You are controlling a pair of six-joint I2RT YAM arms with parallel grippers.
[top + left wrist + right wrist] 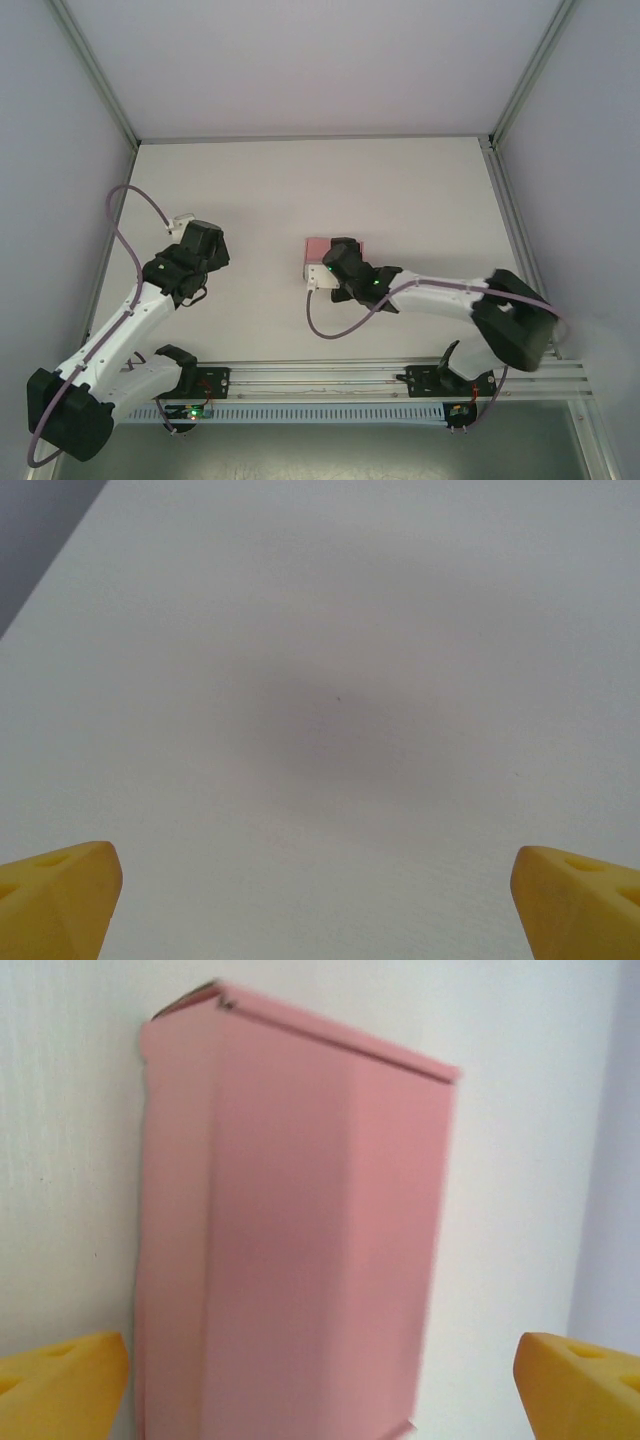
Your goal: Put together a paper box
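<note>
Pink thin-cardboard paper box [290, 1230] on white table [300, 190] | right gripper [320, 1385] poised over it, jaws spread, apparently the release step | left gripper [320, 900] spread, idle | next, likely: right gripper moves clear of box

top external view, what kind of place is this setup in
Likely a lab robot test cell: a white table boxed in by aluminium frame posts, left arm and right arm bolted to a rail, one pink paper box.

One paper box [290, 1230]; two tools [318, 900] [320, 1388]
</note>
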